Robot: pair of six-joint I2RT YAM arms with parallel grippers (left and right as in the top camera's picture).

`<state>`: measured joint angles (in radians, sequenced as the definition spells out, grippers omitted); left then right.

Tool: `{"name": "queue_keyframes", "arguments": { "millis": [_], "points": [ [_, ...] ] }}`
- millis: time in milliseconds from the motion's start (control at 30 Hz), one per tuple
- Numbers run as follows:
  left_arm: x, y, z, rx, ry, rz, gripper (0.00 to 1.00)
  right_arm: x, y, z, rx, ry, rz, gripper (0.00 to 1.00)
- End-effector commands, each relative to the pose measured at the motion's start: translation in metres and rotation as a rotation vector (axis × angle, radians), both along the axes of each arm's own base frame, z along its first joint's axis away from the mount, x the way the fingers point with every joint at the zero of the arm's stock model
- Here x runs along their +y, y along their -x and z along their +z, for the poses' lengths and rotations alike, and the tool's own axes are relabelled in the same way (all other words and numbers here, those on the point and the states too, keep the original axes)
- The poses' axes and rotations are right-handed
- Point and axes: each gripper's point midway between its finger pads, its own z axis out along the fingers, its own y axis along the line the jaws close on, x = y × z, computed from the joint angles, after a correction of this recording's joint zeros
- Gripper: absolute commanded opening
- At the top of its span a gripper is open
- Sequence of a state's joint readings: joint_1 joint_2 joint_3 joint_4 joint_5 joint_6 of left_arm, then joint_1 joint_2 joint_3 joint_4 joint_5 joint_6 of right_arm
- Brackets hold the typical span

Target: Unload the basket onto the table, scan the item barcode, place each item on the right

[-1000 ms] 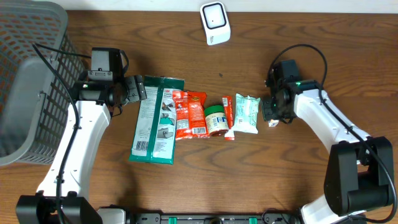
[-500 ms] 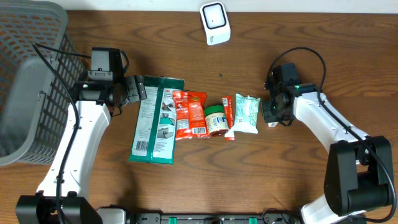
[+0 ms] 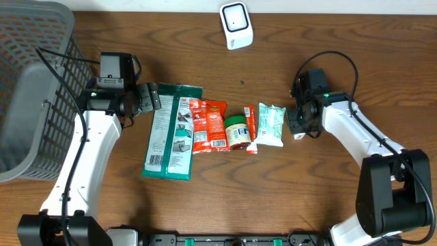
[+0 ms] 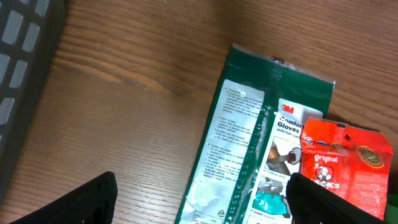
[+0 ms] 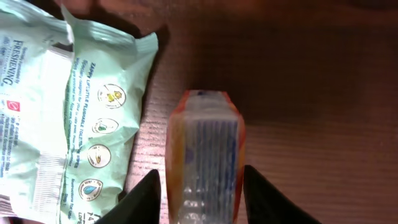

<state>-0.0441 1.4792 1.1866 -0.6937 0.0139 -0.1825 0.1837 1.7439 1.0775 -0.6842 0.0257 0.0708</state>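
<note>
The right pincer [image 5: 200, 173] is partly open, a finger at each side of a small orange packet [image 5: 205, 143] that stands on its narrow edge; the fingers lie right against its sides or nearly so, and I cannot tell whether they actually press it. Just left of the packet in the right wrist view lies a pale green wipes pack [image 5: 68, 112], flat on the bench [image 3: 328, 34]. From overhead, a row runs on from the wipes pack: a small jar with a green lid [image 3: 236, 130], a red snack bag [image 4: 345, 162] and a long green glove pack [image 4: 249, 143], the bag overlapping the glove pack's edge. The left pincer [image 4: 200, 179] hangs wide open above the glove pack's top end, holding nothing. A white scanner [image 3: 235, 25] sits at the far edge of the bench, well apart from the orange packet, and a grey basket [image 3: 27, 82] fills the far left corner
</note>
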Motion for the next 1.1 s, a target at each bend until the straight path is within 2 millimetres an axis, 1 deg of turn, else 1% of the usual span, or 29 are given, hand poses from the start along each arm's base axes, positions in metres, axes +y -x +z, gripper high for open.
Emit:
{"name": "queue_keyframes", "arguments": {
  "millis": [0, 133, 200, 233, 300, 333, 367, 433, 467, 500, 567, 733, 800, 867, 933, 1000, 1067],
  "points": [
    [0.001, -0.002, 0.006, -0.014, -0.004, -0.002, 0.87, 0.001, 0.0, -0.004, 0.003, 0.007, 0.004, 0.27],
    [0.001, -0.002, 0.006, -0.014, -0.005, -0.003, 0.88, -0.004, -0.002, 0.001, -0.008, 0.036, -0.004, 0.1],
    [0.001, -0.002, 0.005, -0.013, -0.005, -0.003, 0.87, -0.004, -0.005, 0.012, -0.017, 0.041, -0.004, 0.03],
    [0.001, -0.002, 0.006, -0.014, -0.004, -0.002, 0.87, -0.003, -0.007, 0.023, -0.028, 0.038, -0.004, 0.01],
    [0.001, -0.002, 0.006, -0.014, -0.004, -0.002, 0.87, -0.001, -0.013, 0.046, -0.056, 0.02, -0.016, 0.01],
    [0.001, -0.002, 0.006, -0.014, -0.005, -0.003, 0.87, 0.0, -0.016, 0.064, -0.075, 0.008, -0.05, 0.01],
    [0.001, -0.002, 0.006, -0.014, -0.005, -0.003, 0.87, 0.0, -0.017, 0.076, -0.085, 0.001, -0.065, 0.01],
    [0.001, -0.002, 0.006, -0.014, -0.005, -0.003, 0.87, 0.004, -0.02, 0.112, -0.11, -0.025, -0.069, 0.01],
    [0.001, -0.002, 0.006, -0.014, -0.005, -0.003, 0.88, 0.004, -0.021, 0.124, -0.117, -0.03, -0.068, 0.01],
    [0.001, -0.002, 0.005, -0.013, -0.005, -0.003, 0.87, 0.005, -0.021, 0.143, -0.123, -0.036, -0.067, 0.01],
    [0.001, -0.002, 0.006, -0.014, -0.005, -0.003, 0.87, 0.007, -0.021, 0.173, -0.134, -0.052, -0.072, 0.01],
    [0.001, -0.002, 0.006, -0.014, -0.005, -0.003, 0.87, 0.015, -0.028, 0.239, -0.181, -0.108, -0.082, 0.01],
    [0.001, -0.002, 0.006, -0.014, -0.005, -0.003, 0.87, 0.021, -0.035, 0.26, -0.199, -0.137, -0.073, 0.01],
    [0.001, -0.002, 0.006, -0.014, -0.004, -0.002, 0.87, 0.028, -0.042, 0.276, -0.207, -0.163, -0.061, 0.01],
    [0.001, -0.002, 0.006, -0.014, -0.004, -0.002, 0.87, 0.036, -0.051, 0.284, -0.211, -0.176, -0.048, 0.01],
    [0.001, -0.002, 0.005, -0.013, -0.004, -0.002, 0.87, 0.046, -0.064, 0.286, -0.216, -0.191, -0.029, 0.01],
    [0.001, -0.002, 0.006, -0.014, -0.004, -0.003, 0.88, 0.059, -0.08, 0.279, -0.222, -0.194, -0.008, 0.01]
  ]
}}
